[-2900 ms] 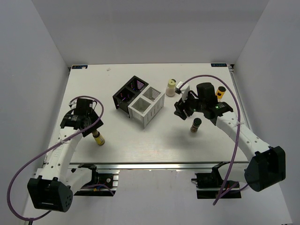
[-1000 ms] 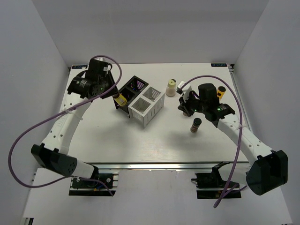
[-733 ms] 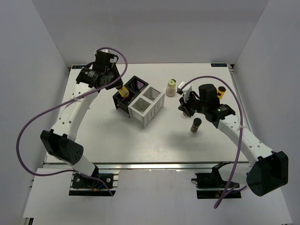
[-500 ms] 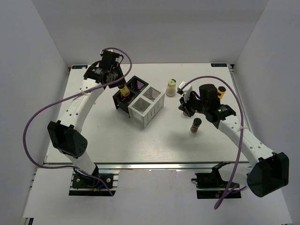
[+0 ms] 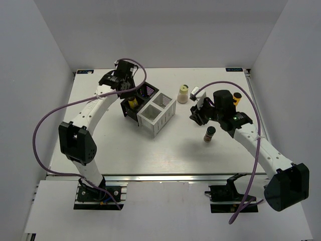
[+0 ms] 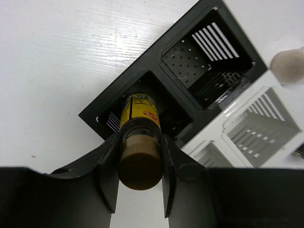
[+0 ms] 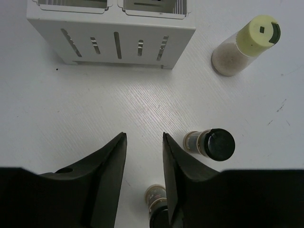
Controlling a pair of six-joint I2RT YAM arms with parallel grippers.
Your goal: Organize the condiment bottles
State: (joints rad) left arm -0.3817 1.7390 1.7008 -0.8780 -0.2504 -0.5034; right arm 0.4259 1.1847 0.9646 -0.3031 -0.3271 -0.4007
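Observation:
My left gripper (image 5: 130, 96) (image 6: 139, 140) is shut on a yellow-labelled bottle with a brown cap (image 5: 133, 104) (image 6: 138, 118). The bottle's lower end sits in the opening of the near compartment of the black box (image 5: 146, 86) (image 6: 156, 72). My right gripper (image 5: 196, 114) (image 7: 145, 137) is open and empty above the table. A cream-white jar (image 5: 183, 94) (image 7: 246, 45) stands right of the boxes. A black-capped bottle (image 5: 195, 92) (image 7: 211, 144) is beside it. Another dark bottle (image 5: 210, 134) (image 7: 159, 198) shows by my right finger. A yellow bottle (image 5: 236, 99) stands behind my right arm.
A white slotted box (image 5: 156, 116) (image 7: 111, 28) stands against the black box near the table's middle. The black box's far compartment (image 6: 199, 61) holds nothing. The table's right edge runs behind my right arm.
My left arm has lifted the yellow-labelled bottle from the near left of the table and carried it to the black box's near compartment. My right gripper has barely moved.

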